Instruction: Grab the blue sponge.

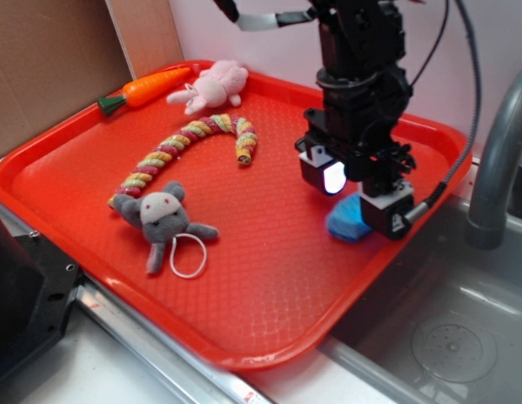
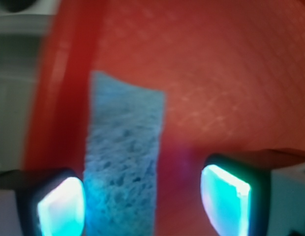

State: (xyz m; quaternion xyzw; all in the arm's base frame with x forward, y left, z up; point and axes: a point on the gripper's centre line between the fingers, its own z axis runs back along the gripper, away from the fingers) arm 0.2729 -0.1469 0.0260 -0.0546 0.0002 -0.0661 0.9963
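Two glowing gripper pads (image 2: 61, 206) frame the blue sponge (image 2: 124, 162) in the wrist view, spread apart, the sponge beside the left-hand pad with a gap to the other. The sponge lies flat near the rim of a red tray (image 1: 269, 278) on the bench, under the gripper (image 1: 355, 195), well apart from a grey plush mouse (image 1: 162, 216).

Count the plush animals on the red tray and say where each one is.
2. The grey plush mouse lies near the tray's front left, beside the striped rope toy. The pink plush animal lies at the back edge, next to the toy carrot.
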